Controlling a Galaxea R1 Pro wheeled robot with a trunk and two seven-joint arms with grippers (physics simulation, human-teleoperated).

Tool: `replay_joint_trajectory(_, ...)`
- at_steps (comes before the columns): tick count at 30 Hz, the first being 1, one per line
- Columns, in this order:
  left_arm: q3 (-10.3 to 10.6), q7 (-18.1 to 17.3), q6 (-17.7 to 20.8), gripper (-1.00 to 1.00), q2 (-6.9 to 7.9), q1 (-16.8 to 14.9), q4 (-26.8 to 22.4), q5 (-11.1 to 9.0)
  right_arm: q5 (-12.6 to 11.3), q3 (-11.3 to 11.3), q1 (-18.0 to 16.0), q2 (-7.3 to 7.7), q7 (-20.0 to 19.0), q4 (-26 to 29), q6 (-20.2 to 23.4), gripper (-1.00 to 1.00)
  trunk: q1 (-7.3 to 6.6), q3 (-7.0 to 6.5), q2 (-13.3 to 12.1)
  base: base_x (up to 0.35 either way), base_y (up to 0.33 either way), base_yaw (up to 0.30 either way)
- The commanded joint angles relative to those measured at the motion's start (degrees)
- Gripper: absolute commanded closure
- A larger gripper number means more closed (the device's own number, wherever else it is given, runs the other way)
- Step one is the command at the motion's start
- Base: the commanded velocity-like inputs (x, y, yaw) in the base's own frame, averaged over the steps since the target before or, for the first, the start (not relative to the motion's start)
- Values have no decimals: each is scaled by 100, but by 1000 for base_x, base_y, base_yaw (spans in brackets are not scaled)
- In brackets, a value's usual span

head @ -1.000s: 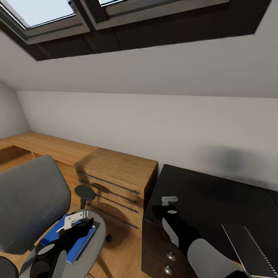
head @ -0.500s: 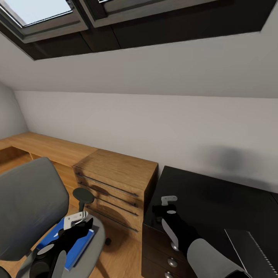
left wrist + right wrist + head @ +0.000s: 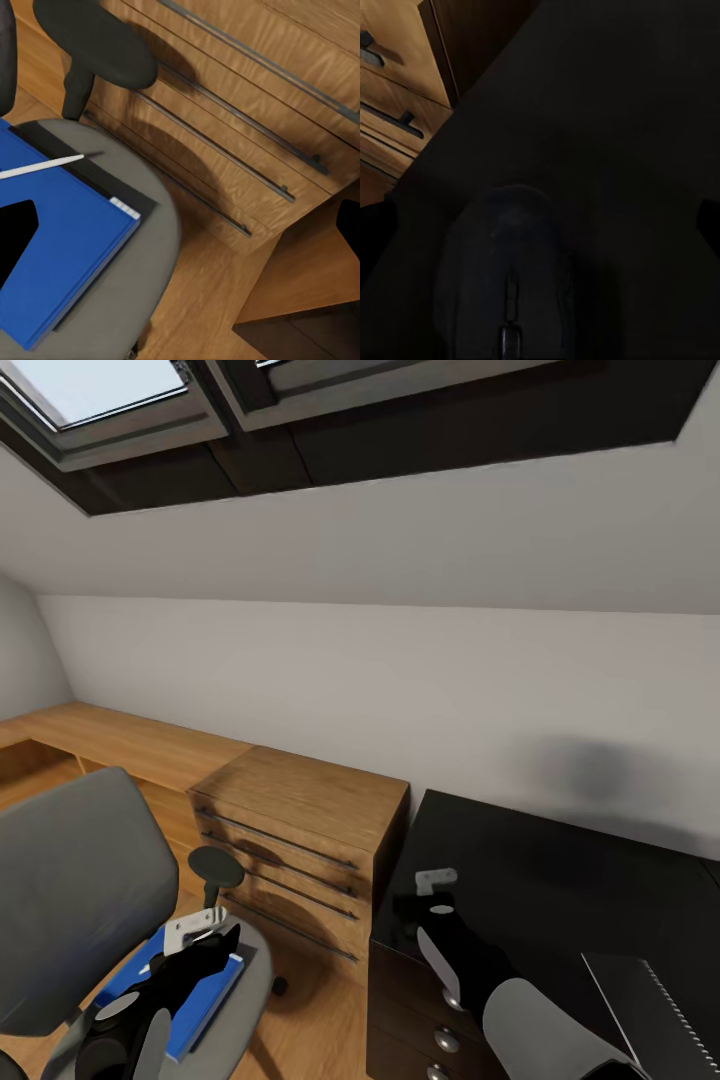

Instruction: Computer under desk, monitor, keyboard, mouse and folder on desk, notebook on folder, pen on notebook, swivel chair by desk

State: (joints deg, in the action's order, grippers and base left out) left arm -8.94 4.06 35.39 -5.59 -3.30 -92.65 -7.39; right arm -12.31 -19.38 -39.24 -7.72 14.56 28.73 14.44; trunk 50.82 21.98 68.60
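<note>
Sloped white attic wall with dark-framed skylights (image 3: 120,410) fills the upper head view. Below it, a low light-wood drawer cabinet (image 3: 300,820) with thin dark bar handles stands against the wall, just beside the left end of the glossy black desk (image 3: 560,870). Desk's black drawer unit with round silver knobs (image 3: 447,1040) sits under that end. Right gripper (image 3: 425,895) hovers over the desk's left edge zone; jaw state not readable here. A grey spiral-edged notebook (image 3: 650,1000) lies at the desk's near right part. Grey upholstered swivel chair (image 3: 70,900) with black armrest (image 3: 215,868) stands left of the cabinet, apart from the desk. Flat bright blue folder (image 3: 205,990) lies on the seat, left gripper (image 3: 195,940) directly above it, partly hiding it.

Left wrist view: folder (image 3: 60,255) rests flat on the grey seat, its dark shadow showing along its edge toward the seat's cabinet side. Thin white pen (image 3: 41,166) lies on the folder. Left fingertips (image 3: 15,240) spread wide, nothing between them. Cabinet drawers (image 3: 247,112) just past the seat edge.

Right wrist view: small black rounded mouse (image 3: 506,277) sits on the dark desk top near its cabinet-side edge. Right fingertips (image 3: 709,221) apart, flanking the mouse, contact not discernible.
</note>
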Motion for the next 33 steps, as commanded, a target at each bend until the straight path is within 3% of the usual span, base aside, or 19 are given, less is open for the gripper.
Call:
replay_joint_trajectory(1, -3, 42, 30, -100, -3, -4, -7, -61, -60, -48, -5, 3, 51, 10, 106, -100, 0, 7, 4, 0, 0, 0)
replay_joint_trajectory(18, -3, 42, 30, -100, -10, -4, -7, -61, -70, -57, -5, -20, 42, 1, 388, -100, 0, 7, 4, 0, 0, 0)
replay_joint_trajectory(24, -3, 42, 30, -100, -11, -4, -7, -61, -64, -57, -5, -19, -230, 8, 434, -100, 0, 7, 4, 0, 0, 0)
replay_joint_trajectory(33, -10, 44, 30, -100, -12, -4, -7, -61, -53, -57, -5, -14, -268, 10, 436, -100, 22, 25, 45, 0, 0, 0)
